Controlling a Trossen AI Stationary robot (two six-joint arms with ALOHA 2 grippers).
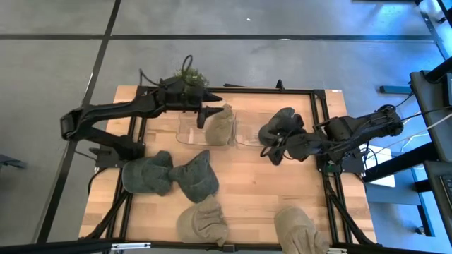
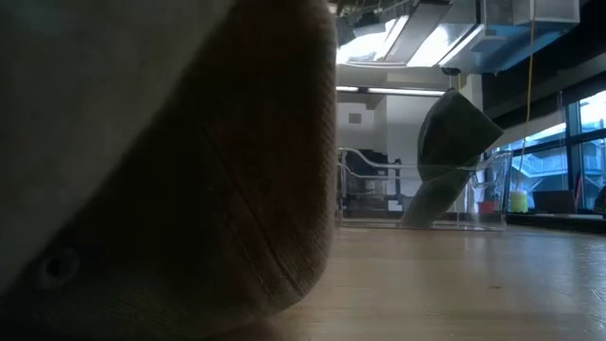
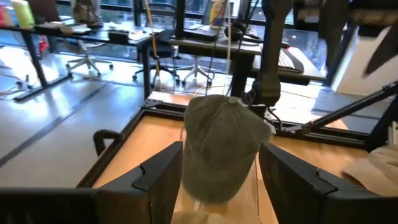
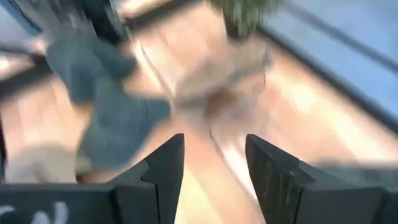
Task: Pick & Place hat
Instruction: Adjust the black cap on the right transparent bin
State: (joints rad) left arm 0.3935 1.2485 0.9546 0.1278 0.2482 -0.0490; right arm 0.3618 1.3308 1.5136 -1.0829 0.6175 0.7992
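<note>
High view is showing the wooden worktop point(image 1: 247, 176) filling the middle of the frame, with hats lying scattered over its lower half: a dark green pair point(image 1: 169, 176) at left centre, a tan one point(image 1: 203, 220) below them, another tan one point(image 1: 300, 229) at lower right. In the upper middle two clear bins point(image 1: 236, 130) are sitting side by side, and an olive hat point(image 1: 220, 124) is resting in the left-hand one. The left pincer point(image 1: 206, 111) is hanging just beside that hat, fingers spread and released, gripping nothing. At centre right, the right pincer point(image 1: 274, 154) is sitting under a dark hat point(image 1: 281, 127); its fingers are standing part open, but whether they are pinching the cloth I cannot tell.

The hats are looking soft, light and floppy, so pinching a fold of the crown or the brim seems the safest hold.

Low view is being about half blocked by one tan hat, and the right wrist view is smearing everything ahead of its fingers.
</note>
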